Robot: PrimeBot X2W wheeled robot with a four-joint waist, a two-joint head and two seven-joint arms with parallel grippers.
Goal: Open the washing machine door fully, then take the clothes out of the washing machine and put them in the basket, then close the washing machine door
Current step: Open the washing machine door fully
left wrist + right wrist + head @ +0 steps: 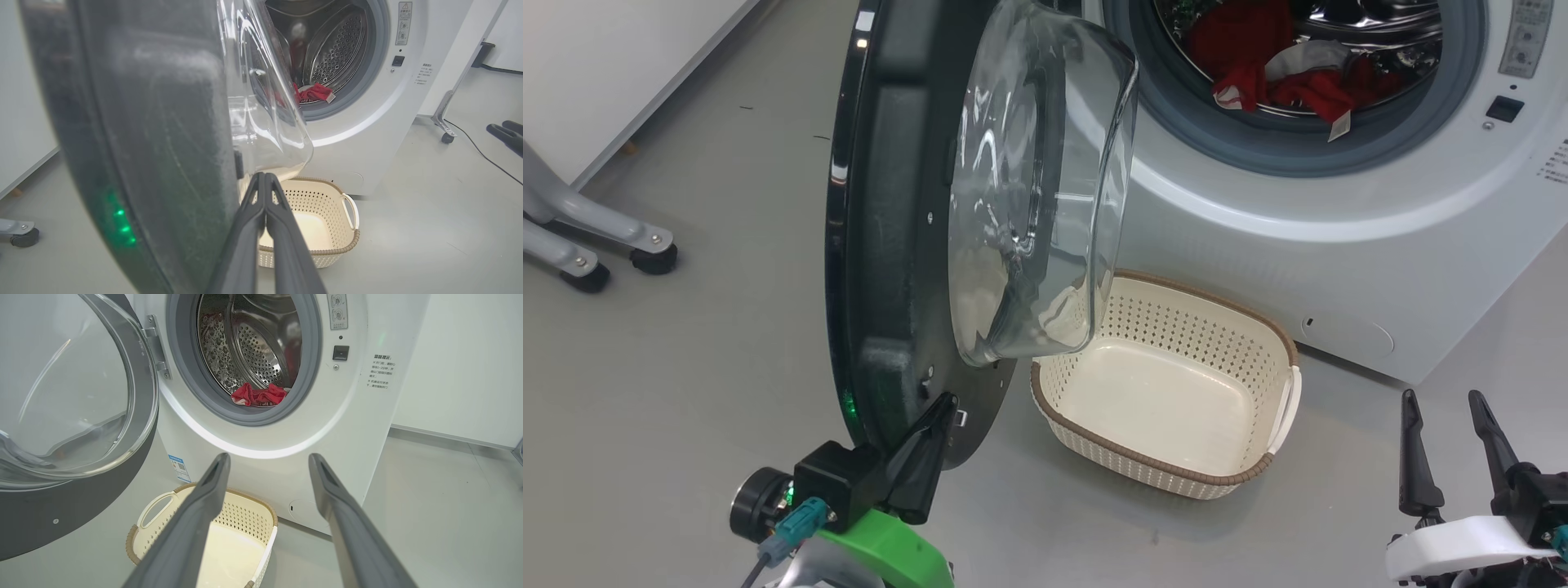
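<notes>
A: In front of the washing machine (1339, 245), the door (890, 245) stands open; left gripper (943, 408) pressed together at its lower rim.
B: And the right gripper (1443, 400)?
A: Spread, holding nothing. The clothes (1258, 57) are in the drum, the basket (1160, 471) just before the machine.

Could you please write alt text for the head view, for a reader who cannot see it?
The washing machine door stands open, the shut left pincer at its lower rim. Red clothes lie in the washing machine above an empty basket; the right pincer is open.
</notes>
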